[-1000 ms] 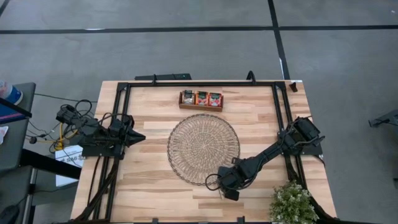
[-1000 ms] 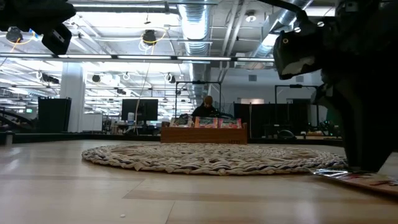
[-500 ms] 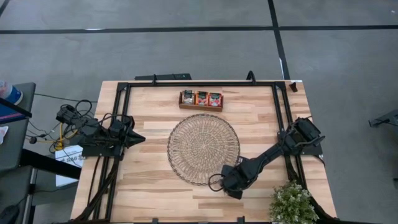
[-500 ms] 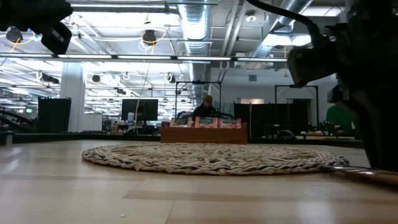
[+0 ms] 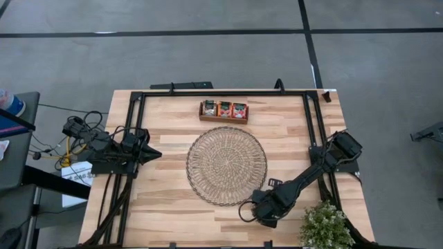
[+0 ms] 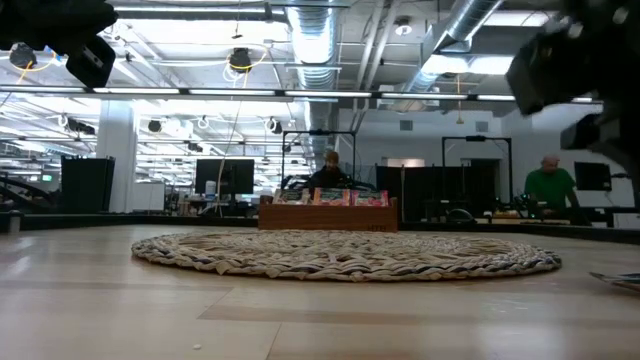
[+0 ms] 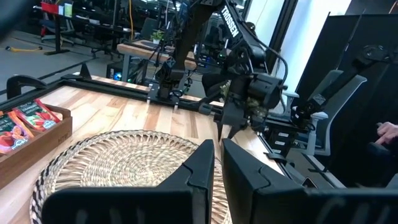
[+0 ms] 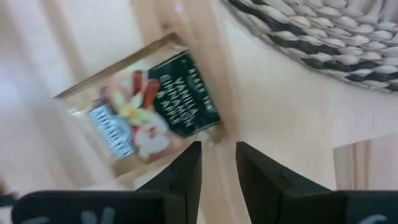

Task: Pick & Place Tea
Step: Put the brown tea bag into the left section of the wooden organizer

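One tea sachet (image 8: 146,115), pale beige with a dark green top, lies flat on the bare wood just off the round woven mat's (image 5: 226,164) near-right rim. In the low view its edge shows as a sachet (image 6: 618,281) at the picture's right border. My right gripper (image 8: 219,155) hangs over it, pointing down, its fingers a narrow gap apart beside the sachet's corner. From above, this gripper (image 5: 265,214) hides the sachet. More sachets stand in the wooden tray (image 5: 223,119) at the far edge. My left gripper (image 5: 156,153) waits shut at the table's left side. My right gripper comes at the sachet from above. One fingertip (image 8: 194,155) stands right by the sachet's green-topped corner (image 8: 211,127). I cannot tell whether it touches the sachet. The sachet lies flat on the table.
A potted plant (image 5: 325,227) stands at the near right corner, close to the right arm. A black frame rail (image 5: 221,92) runs around the table. Bare wood lies to the left of the mat and along the near edge. People sit in the room behind.
My right gripper has moved to the right and a little toward the near edge, away from the mat's rim, and has left the low view's lower right. The sachet has slid along the table the same way, staying flat.
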### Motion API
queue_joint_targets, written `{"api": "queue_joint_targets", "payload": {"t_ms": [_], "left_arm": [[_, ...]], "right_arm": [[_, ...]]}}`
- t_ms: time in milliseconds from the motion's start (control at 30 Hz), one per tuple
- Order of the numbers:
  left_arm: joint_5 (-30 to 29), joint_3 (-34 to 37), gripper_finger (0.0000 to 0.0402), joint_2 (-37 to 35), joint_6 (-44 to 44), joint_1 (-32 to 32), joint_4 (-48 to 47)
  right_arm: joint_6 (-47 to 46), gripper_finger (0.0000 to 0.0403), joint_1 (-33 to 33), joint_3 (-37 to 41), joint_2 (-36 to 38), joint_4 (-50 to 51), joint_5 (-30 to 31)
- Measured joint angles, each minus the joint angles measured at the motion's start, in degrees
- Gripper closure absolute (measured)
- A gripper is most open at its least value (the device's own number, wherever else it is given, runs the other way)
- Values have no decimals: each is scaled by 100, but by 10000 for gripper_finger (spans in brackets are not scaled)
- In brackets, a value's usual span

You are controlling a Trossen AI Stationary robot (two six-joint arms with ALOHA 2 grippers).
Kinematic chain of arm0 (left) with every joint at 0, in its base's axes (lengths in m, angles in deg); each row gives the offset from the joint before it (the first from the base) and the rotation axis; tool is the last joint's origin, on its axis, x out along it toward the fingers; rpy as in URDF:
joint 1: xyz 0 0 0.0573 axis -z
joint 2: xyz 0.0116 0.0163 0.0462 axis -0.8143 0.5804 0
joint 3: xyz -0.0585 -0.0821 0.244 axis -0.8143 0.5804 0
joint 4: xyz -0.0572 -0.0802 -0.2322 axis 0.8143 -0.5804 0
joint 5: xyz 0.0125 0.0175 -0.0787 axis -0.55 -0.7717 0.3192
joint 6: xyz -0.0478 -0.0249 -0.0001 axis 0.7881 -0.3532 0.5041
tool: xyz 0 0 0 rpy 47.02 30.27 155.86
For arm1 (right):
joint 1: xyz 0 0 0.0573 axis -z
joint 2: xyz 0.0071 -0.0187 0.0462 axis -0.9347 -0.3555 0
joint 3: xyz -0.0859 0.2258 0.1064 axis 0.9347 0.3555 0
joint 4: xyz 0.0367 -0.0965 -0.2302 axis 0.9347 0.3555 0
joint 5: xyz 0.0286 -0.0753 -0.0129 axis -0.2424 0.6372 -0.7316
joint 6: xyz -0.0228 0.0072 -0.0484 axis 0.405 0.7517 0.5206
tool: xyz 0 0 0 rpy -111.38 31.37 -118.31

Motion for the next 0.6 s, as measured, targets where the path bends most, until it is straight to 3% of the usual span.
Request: {"api": "queue_joint_targets", "payload": {"t_ms": [233, 600], "left_arm": [[1, 0, 380, 0, 0, 0, 1], [1, 0, 380, 0, 0, 0, 2]], "right_arm": [[215, 312, 6, -10, 383, -43, 6], [959, 312, 259, -12, 369, -303, 150]]}}
